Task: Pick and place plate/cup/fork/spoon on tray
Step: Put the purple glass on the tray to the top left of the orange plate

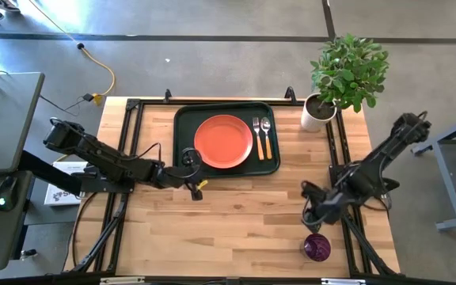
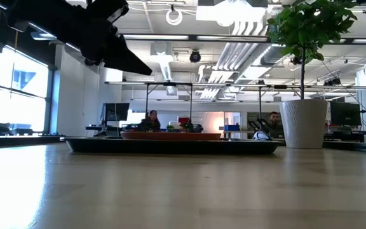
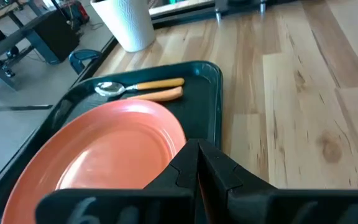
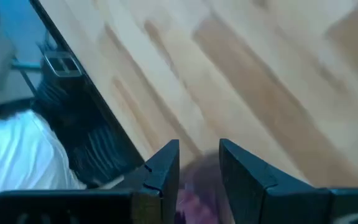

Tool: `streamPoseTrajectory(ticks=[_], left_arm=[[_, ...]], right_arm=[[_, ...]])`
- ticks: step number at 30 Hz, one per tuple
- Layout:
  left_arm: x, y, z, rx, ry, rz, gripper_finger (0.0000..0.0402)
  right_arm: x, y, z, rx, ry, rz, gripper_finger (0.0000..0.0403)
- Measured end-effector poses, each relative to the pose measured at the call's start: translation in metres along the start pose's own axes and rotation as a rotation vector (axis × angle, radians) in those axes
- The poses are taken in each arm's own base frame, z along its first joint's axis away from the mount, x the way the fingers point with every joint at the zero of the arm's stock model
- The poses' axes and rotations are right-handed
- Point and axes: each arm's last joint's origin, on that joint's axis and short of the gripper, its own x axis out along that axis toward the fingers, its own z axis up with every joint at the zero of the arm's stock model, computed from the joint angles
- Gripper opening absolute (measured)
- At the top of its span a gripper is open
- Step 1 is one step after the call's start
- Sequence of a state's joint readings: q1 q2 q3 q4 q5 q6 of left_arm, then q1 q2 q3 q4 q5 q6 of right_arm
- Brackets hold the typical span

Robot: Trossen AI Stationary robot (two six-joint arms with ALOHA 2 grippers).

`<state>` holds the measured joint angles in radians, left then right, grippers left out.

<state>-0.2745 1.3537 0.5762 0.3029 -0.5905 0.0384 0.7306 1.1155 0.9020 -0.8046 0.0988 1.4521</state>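
The dark green tray lies at the table's far middle. On it rest the orange-red plate, the fork and the spoon, side by side to the plate's right. My left gripper is shut and empty over the tray's near left rim. The low view shows it well above the tray. The plate lies just ahead of its fingers. The purple cup stands on the table near the near right corner. My right gripper is open just on the far side of it, and the cup shows blurred between its fingers.
A white plant pot with a leafy plant stands at the far right corner, right of the tray. Bare wood lies between the tray and the table's near edge. People sit at desks in the room beyond.
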Motion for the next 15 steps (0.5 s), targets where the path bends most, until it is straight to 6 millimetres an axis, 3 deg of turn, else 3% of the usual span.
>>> streamPoseTrajectory(ticks=[7, 15], left_arm=[[0.004, 0.007, 0.006, -0.035, -0.048, 0.022, 0.0002], [0.009, 0.017, 0.001, -0.05, -0.033, 0.06, 0.0027]], right_arm=[[0.003, 0.003, -0.024, 0.083, 0.103, -0.017, 0.0103], [-0.023, 0.012, -0.033, 0.14, 0.117, -0.105, 0.0103]])
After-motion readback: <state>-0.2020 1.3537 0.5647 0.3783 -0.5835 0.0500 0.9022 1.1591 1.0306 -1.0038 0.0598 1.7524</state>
